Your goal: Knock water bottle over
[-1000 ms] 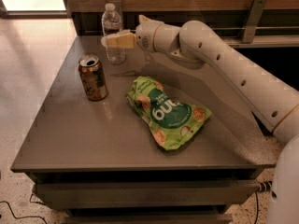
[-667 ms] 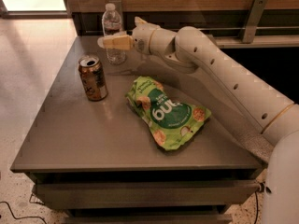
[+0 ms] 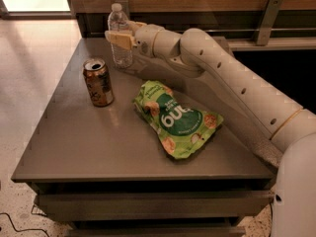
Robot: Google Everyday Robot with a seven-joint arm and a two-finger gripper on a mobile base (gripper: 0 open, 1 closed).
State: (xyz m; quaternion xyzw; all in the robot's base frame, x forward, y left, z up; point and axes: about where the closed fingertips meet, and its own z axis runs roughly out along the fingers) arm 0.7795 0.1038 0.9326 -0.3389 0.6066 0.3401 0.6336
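Observation:
The water bottle (image 3: 120,21), clear ribbed plastic with a white cap, stands upright at the back left of the grey table (image 3: 98,147). My gripper (image 3: 123,34) reaches in from the right at the bottle's mid height. It is open. One tan finger (image 3: 117,38) crosses in front of the bottle and the other shows just behind it on the right. The fingers are at the bottle's sides and are not gripping it yet.
A brown-gold drink can (image 3: 98,82) stands open in front of the bottle, to the left. A green chip bag (image 3: 175,118) lies flat mid table under my arm (image 3: 222,78). A wooden wall and a ledge run behind the table.
My gripper has moved left along the back of the table and now reaches across the bottle. The bottle still stands upright; the can and bag have not moved.

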